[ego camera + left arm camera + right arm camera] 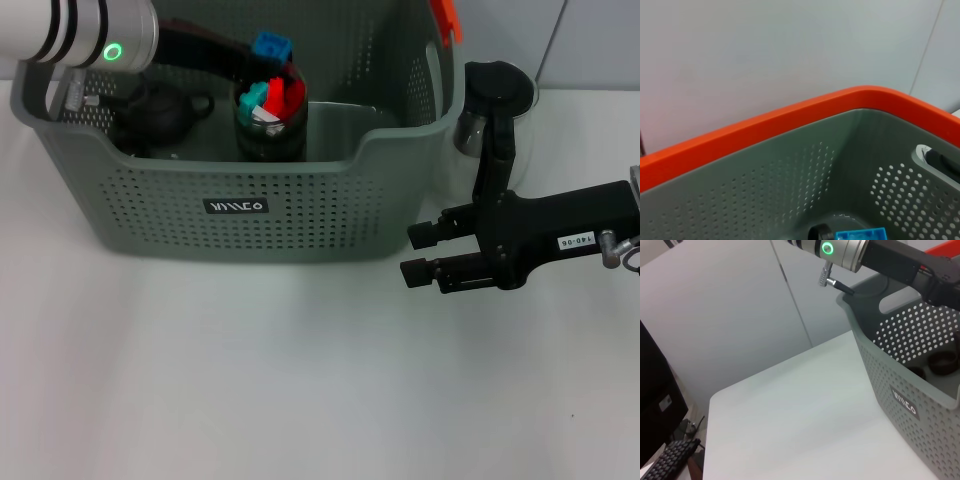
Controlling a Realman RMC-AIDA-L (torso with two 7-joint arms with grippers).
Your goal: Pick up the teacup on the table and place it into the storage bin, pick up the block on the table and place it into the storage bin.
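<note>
Inside the storage bin [300, 215], left gripper [262, 62] fingers clamp a light, rigid blue block [271, 46] by its sides; right gripper [425, 252] fingers rest apart over the bench [300, 380].

The grey perforated plastic storage bin [910, 385] stands on the white table [800, 415]; a silver-and-black robot arm [875, 255] reaches over its rim

A white table [250, 380] carries everything. The storage bin [300, 215] rests on its far half. Just beside the bin's right end stands what may be a clear jar [468, 130], partly hidden.
</note>
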